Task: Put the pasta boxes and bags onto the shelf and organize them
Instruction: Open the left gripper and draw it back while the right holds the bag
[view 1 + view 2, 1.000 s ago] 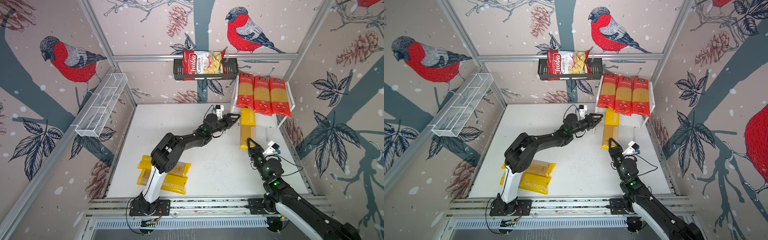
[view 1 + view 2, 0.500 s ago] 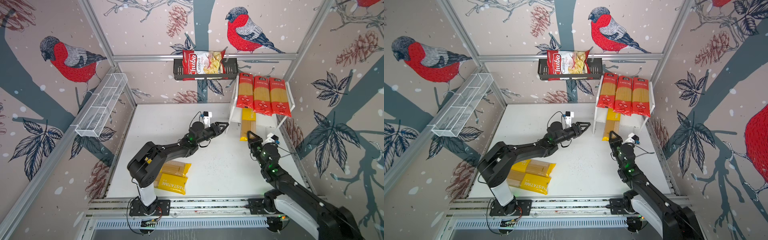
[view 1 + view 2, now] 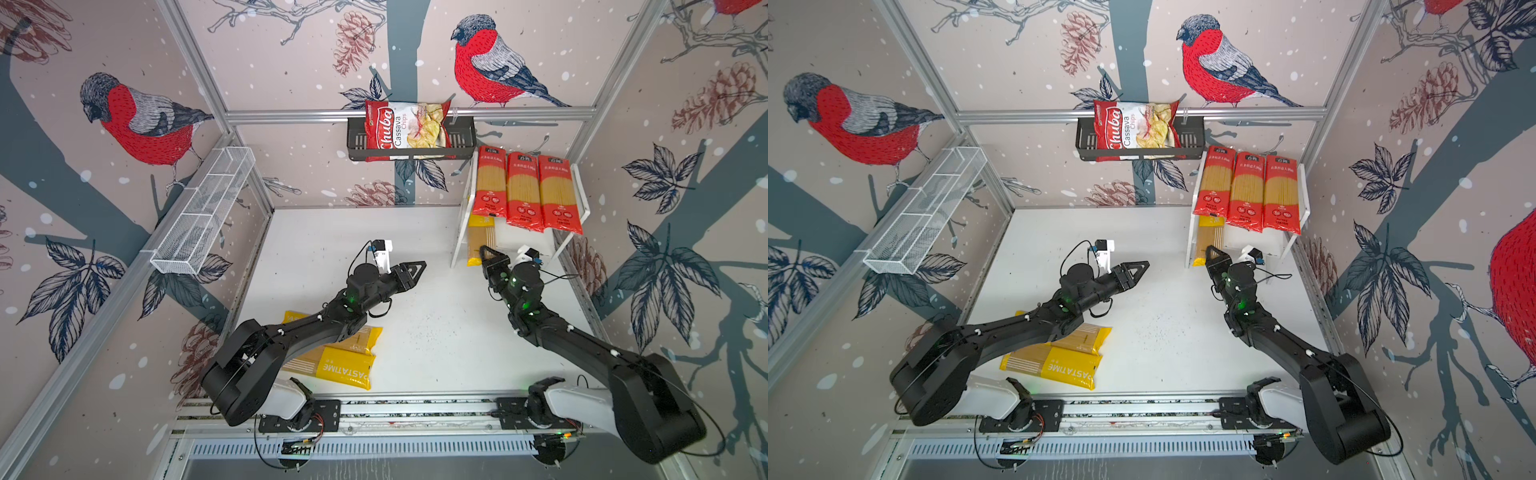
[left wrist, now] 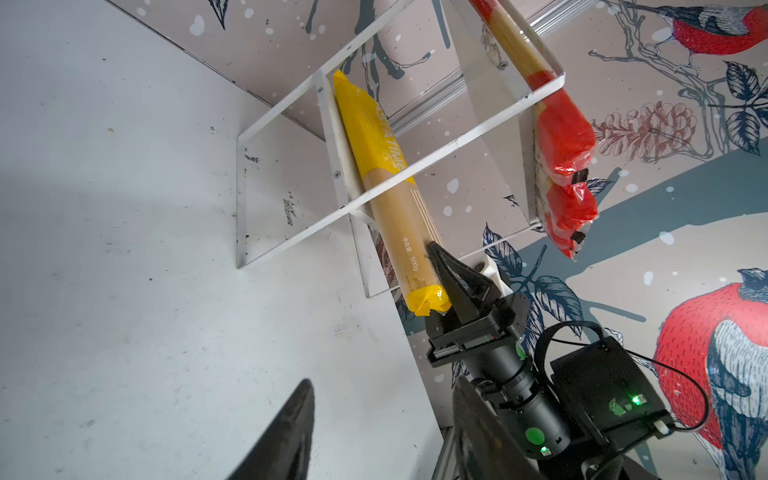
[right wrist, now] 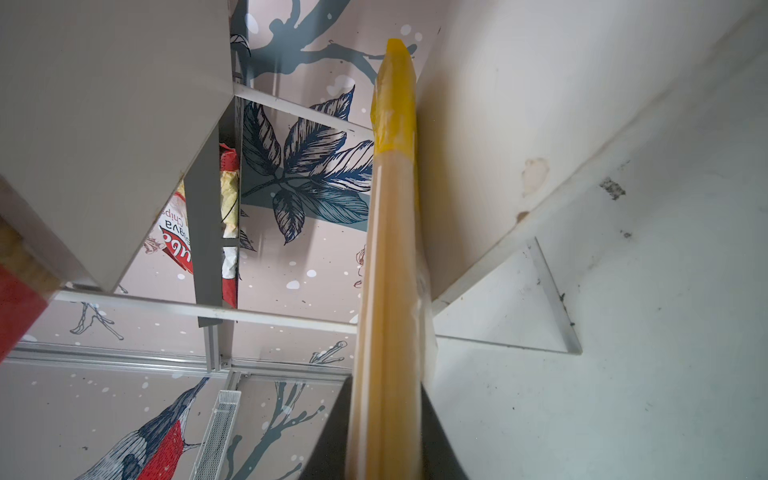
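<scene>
Closest to me, by the tabletop's front left corner, two yellow packets lie overlapping, partly under the left arm. Above the middle of the tabletop the left claw hangs spread and empty. Toward the right edge the right claw straddles the near end of a third yellow packet; whether it pinches I cannot tell. That packet lies on the lower board of the shelf in the far right corner, against its side panel. Three red packets lie side by side on top.
</scene>
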Action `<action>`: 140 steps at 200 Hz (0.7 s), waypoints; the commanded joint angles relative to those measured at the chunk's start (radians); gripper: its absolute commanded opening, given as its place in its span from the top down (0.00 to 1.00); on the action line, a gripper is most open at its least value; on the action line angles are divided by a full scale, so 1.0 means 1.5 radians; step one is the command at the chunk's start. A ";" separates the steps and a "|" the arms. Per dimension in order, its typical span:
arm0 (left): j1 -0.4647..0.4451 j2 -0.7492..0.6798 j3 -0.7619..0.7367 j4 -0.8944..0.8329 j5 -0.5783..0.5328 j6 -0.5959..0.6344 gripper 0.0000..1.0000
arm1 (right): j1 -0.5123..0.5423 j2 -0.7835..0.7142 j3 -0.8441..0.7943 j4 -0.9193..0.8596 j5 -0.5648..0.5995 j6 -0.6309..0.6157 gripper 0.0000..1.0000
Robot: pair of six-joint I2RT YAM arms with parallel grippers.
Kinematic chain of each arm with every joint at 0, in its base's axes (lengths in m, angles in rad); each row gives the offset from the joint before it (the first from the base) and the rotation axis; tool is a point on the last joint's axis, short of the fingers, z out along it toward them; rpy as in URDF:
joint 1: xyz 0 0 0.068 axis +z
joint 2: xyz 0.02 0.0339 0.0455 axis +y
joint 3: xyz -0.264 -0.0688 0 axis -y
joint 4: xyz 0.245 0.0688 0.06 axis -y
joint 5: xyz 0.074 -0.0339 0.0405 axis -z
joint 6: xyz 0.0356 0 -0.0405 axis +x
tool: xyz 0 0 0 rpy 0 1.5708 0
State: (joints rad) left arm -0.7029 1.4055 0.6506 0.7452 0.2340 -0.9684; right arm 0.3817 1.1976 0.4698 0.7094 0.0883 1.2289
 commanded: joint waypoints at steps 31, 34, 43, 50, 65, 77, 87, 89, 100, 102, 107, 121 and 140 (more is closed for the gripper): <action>0.001 -0.047 -0.030 -0.035 -0.032 0.040 0.47 | 0.001 -0.049 -0.024 0.042 -0.052 0.004 0.49; 0.002 -0.050 -0.031 -0.038 -0.034 0.043 0.47 | 0.001 -0.053 -0.028 0.042 -0.055 0.008 0.49; 0.001 -0.058 -0.033 -0.045 -0.038 0.048 0.47 | 0.001 -0.066 -0.043 0.042 -0.069 0.019 0.48; 0.001 -0.064 -0.034 -0.051 -0.040 0.052 0.47 | 0.001 -0.075 -0.051 0.038 -0.078 0.025 0.47; 0.002 -0.069 -0.036 -0.057 -0.041 0.055 0.47 | 0.002 -0.094 -0.060 0.020 -0.083 0.028 0.47; 0.002 -0.068 -0.039 -0.052 -0.040 0.055 0.47 | 0.002 -0.101 -0.064 0.008 -0.080 0.025 0.49; 0.002 -0.067 -0.041 -0.046 -0.039 0.051 0.47 | 0.000 -0.102 -0.067 0.013 -0.078 0.024 0.54; 0.001 -0.066 -0.042 -0.045 -0.038 0.050 0.47 | 0.000 -0.101 -0.068 0.015 -0.077 0.024 0.55; 0.001 -0.063 -0.043 -0.038 -0.035 0.047 0.47 | 0.000 -0.095 -0.065 0.024 -0.078 0.022 0.64; 0.001 -0.063 -0.043 -0.037 -0.034 0.046 0.47 | 0.000 -0.093 -0.064 0.025 -0.078 0.022 0.65; 0.002 -0.062 -0.044 -0.037 -0.034 0.045 0.47 | 0.000 -0.089 -0.061 0.025 -0.078 0.019 0.69; 0.001 -0.064 -0.046 -0.037 -0.035 0.046 0.47 | -0.002 -0.075 -0.047 0.025 -0.075 0.006 0.79; 0.001 -0.071 -0.051 -0.038 -0.038 0.047 0.47 | -0.019 -0.051 -0.022 0.022 -0.068 -0.017 0.86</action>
State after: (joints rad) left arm -0.7021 1.3098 0.5804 0.6701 0.1825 -0.9100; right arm 0.3748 1.0908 0.3962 0.6861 -0.0154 1.2541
